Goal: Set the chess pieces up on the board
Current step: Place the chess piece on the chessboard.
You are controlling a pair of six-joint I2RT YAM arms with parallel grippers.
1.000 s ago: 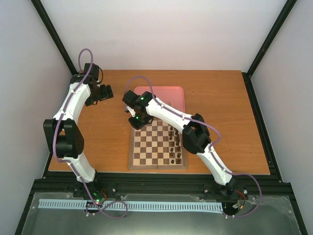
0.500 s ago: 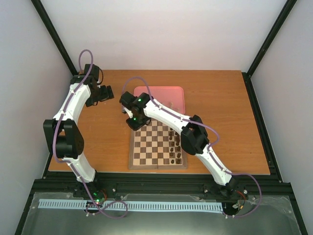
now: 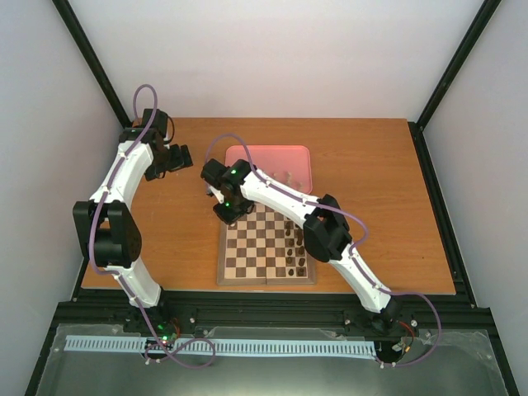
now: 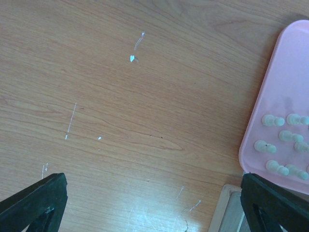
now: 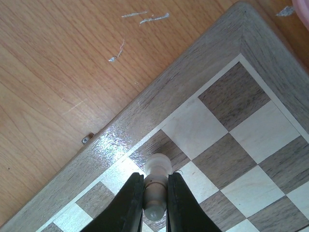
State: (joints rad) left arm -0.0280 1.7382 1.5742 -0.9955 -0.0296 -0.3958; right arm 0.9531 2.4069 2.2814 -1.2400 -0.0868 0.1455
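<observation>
The chessboard (image 3: 256, 256) lies at the table's near middle, with dark brown pieces (image 3: 297, 239) along its right side. My right gripper (image 3: 224, 210) is over the board's far-left corner. In the right wrist view it (image 5: 155, 186) is shut on a cream chess piece (image 5: 157, 174), held base-down over a dark square by the board's border (image 5: 145, 108). Several more cream pieces (image 4: 282, 145) lie on the pink tray (image 4: 270, 96). My left gripper (image 3: 177, 157) hovers over bare table left of the tray, jaws wide apart and empty, fingertips (image 4: 38, 198) at the frame's bottom corners.
The pink tray (image 3: 285, 165) sits just behind the board. The left arm reaches over the table's far-left part. The table's right third (image 3: 379, 198) holds nothing. Black frame rails edge the table.
My right gripper has hardly moved, staying over the board's far-left corner, carrying the cream piece. The left arm has not moved.
</observation>
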